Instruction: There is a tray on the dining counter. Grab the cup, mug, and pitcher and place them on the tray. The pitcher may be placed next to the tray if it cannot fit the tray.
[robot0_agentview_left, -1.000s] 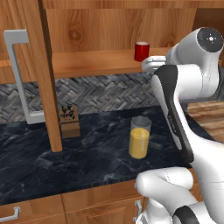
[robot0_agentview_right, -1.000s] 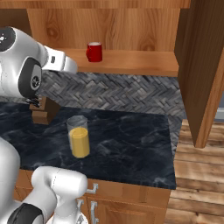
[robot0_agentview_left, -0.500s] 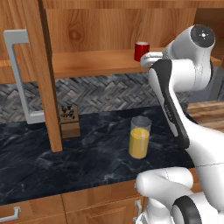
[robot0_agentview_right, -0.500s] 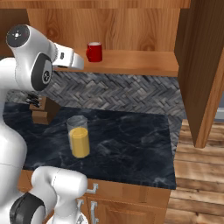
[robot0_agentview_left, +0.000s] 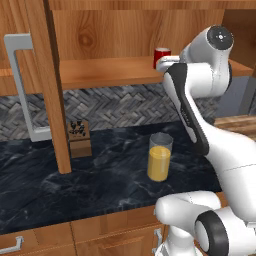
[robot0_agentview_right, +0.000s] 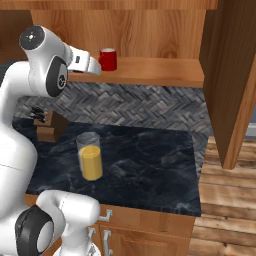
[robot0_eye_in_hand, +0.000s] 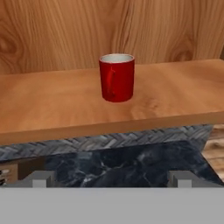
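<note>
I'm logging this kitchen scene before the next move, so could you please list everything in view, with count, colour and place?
mug: one, red with a white inside, upright on the shelf, ahead of the pincer
pitcher: one, clear glass with orange-yellow liquid, upright on the counter below the shelf
knife block: one, brown wood with dark handles, at the back of the counter by the backsplash
shelf: one, light wood, above the backsplash
counter: one, black stone with white veins, over wooden drawers
backsplash: one, grey herringbone tile, between counter and shelf
cabinet doors: two, wood, standing open, one with a grey handle at the left and one at the right
pincer: one, open, level with the shelf edge, short of the mug
</note>
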